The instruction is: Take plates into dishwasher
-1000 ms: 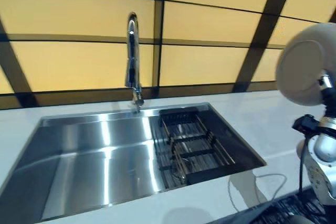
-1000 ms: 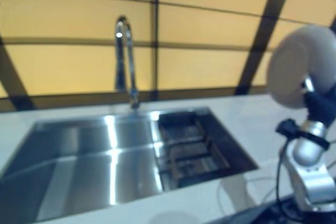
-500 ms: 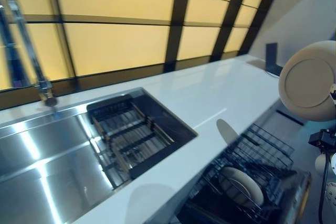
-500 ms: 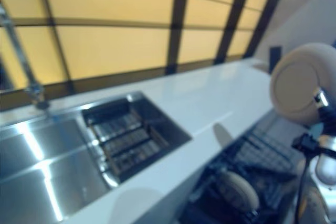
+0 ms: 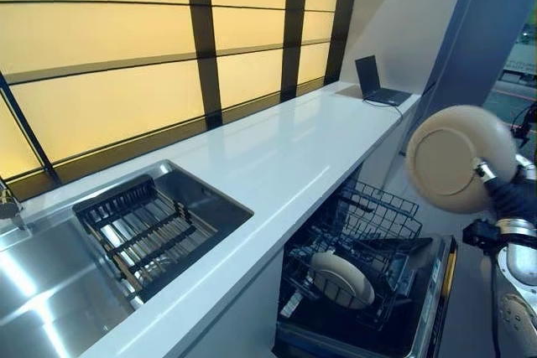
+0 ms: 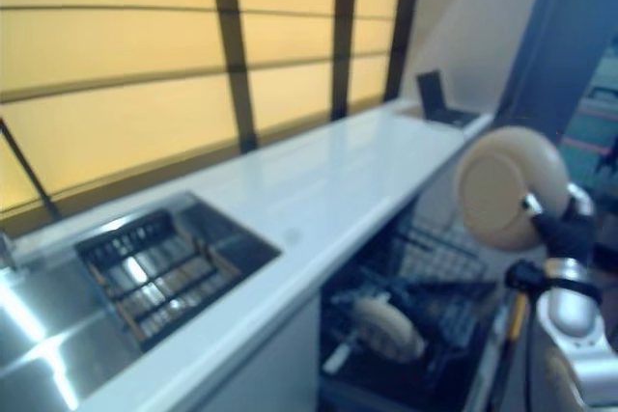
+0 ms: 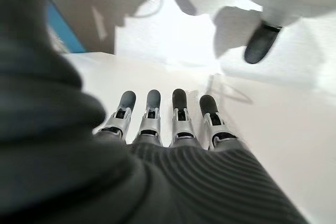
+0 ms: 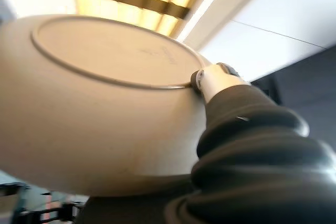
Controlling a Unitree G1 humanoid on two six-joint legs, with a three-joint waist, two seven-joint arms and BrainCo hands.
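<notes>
Now the view has swung from the steel sink (image 5: 50, 274) toward the open dishwasher's black wire rack (image 5: 377, 232) at lower right; the right hand (image 5: 501, 193) grips the round beige plate (image 5: 457, 157) above it, fingers curled on its rim, ready for loading; left hand (image 7: 173, 124) fingers straight, empty.

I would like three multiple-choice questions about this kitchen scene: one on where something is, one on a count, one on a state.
1. Where is the laptop?
A. far end of the counter
B. in the sink
C. on the floor

2. How many plates lie in the dishwasher rack?
A. none
B. one
C. three

3. What is the right hand doing?
A. hanging empty
B. holding a plate up
C. pressing on the counter

Answers: 1 A, it sits open by the far wall. 2 B, a single rack plate shows. 3 B, the thumb pinches the beige plate upright above the open dishwasher.
</notes>
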